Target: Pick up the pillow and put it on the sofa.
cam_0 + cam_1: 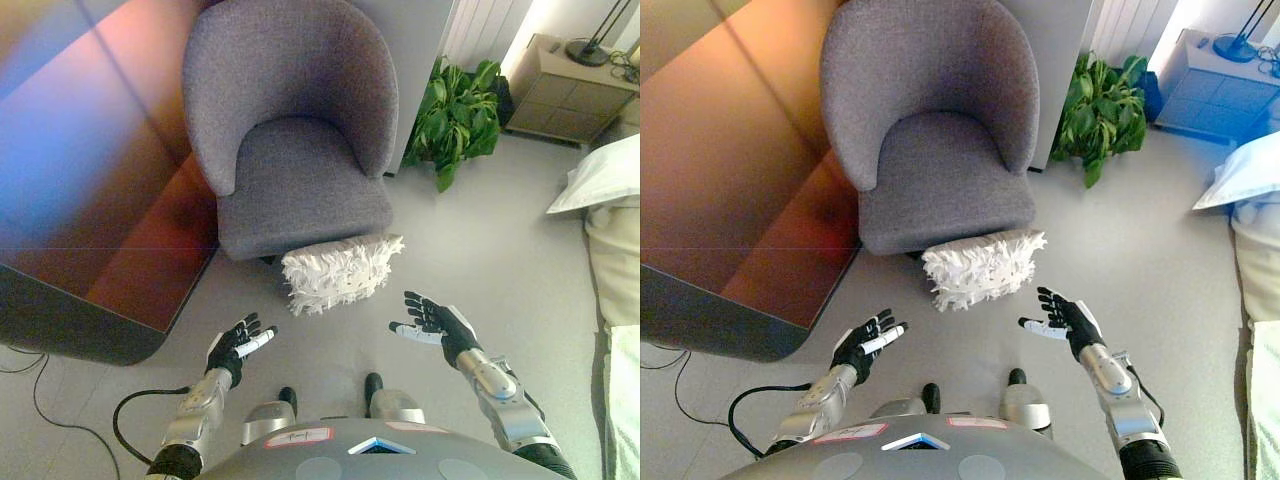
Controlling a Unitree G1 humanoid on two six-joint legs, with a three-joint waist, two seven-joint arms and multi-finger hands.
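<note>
A white shaggy pillow [340, 272] lies on the floor, leaning against the front of a grey armchair [290, 130]. My left hand [238, 343] is open, low and to the left of the pillow, a short way from it. My right hand [435, 320] is open, low and to the right of the pillow, also apart from it. Both hands hold nothing. The pillow also shows in the right eye view [980, 268].
A dark glossy table [90, 200] stands on the left. A green potted plant [458, 115] stands to the right of the armchair. A nightstand [565, 90] with a lamp is at the back right. A bed with a white pillow [605, 175] runs along the right edge.
</note>
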